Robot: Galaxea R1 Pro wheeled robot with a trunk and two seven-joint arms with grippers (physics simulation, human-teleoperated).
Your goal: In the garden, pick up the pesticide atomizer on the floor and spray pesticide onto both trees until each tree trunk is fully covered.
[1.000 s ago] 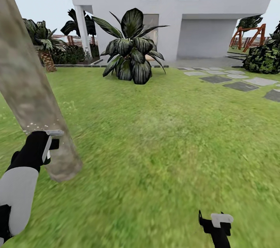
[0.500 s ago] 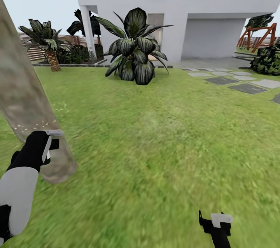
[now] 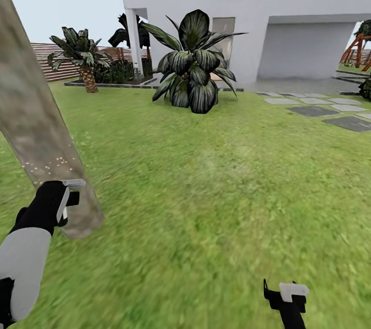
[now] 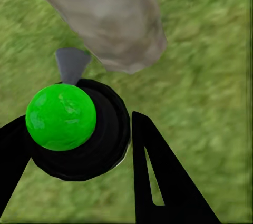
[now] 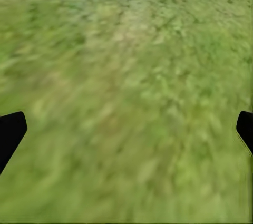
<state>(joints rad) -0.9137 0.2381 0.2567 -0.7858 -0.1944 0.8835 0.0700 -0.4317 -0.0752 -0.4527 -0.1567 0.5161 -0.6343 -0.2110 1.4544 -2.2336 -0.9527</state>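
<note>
Two end effectors, left (image 4: 79,145) clamped on pesticide atomizer (image 4: 61,117) beside tree trunk (image 3: 36,128) (white-specked), right (image 5: 126,129) spread apart over floor (image 3: 206,190)

One thick pale tree trunk (image 3: 36,128) leans at the left of the lawn (image 3: 206,190). One white house (image 3: 247,14) stands behind, with two upper windows. One large dark broad-leaved plant (image 3: 193,68) grows in front of it, and one short palm (image 3: 82,58) by the fence (image 3: 49,61). Two robot arms reach forward. One sprayer (image 4: 74,129) with one green knob sits in the left gripper (image 4: 79,145).
</note>
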